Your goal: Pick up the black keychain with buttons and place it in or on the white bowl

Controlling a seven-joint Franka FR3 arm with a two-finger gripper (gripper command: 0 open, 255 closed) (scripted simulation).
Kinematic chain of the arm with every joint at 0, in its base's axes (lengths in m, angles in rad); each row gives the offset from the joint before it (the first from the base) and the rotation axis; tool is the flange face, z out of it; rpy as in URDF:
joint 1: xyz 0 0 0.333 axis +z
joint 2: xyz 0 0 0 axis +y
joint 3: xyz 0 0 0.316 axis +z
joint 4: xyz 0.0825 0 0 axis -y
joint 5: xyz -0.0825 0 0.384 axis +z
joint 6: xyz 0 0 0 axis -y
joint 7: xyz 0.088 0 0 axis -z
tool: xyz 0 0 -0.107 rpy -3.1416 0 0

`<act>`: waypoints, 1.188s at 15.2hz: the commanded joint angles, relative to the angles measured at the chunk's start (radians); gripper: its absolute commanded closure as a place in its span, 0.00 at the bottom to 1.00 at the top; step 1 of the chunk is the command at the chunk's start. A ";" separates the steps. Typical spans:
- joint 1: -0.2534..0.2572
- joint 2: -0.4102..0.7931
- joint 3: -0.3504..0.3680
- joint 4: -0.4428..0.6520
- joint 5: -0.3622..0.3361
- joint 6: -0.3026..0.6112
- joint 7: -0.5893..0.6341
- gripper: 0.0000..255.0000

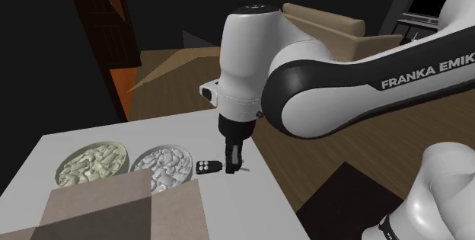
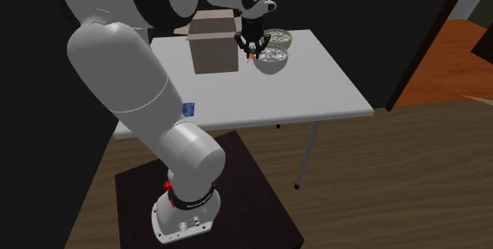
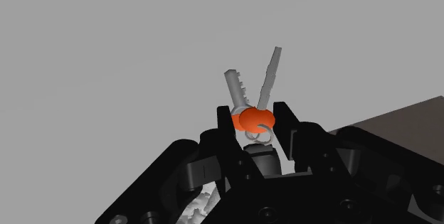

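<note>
Franka arm (image 1: 335,86), nearest the lens in the shoulder view: glossy white shell, dark joint bands, lettering cut off at the frame's right edge. It covers most of the right half. Dark box stand (image 2: 237,200) at lower centre of the second exterior view, on wood-plank floor. Table (image 1: 243,208): flat matte white top, thin legs seen in the second exterior view. Cardboard box (image 1: 114,208), brown, open flaps, cropped by the bottom edge at lower left; it hides the near sides of both bowls. Cream bowl (image 1: 59,168) and white bowl (image 1: 135,162) sit side by side left of centre, each heaped with pale jagged pieces I cannot identify. Gripper (image 1: 233,166), all black, points down at the table just right of the white bowl. In the wrist view the fingers (image 3: 226,136) are closed in and pinch the keychain (image 3: 252,119) at its round orange piece. Two grey toothed keys (image 3: 269,73) fan out beyond the fingertips. In the shoulder view its black fob with pale buttons juts toward the white bowl, just beside it; lifted or resting on the tabletop, cannot tell. Small blue item (image 2: 188,108) at the table's near edge, too small to identify.
</note>
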 commanded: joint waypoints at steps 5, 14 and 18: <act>-0.013 0.242 0.013 0.272 -0.087 -0.041 0.045 1.00; 0.043 0.640 0.000 0.815 -0.213 -0.207 0.090 1.00; 0.042 0.646 -0.004 0.770 -0.215 -0.156 0.093 1.00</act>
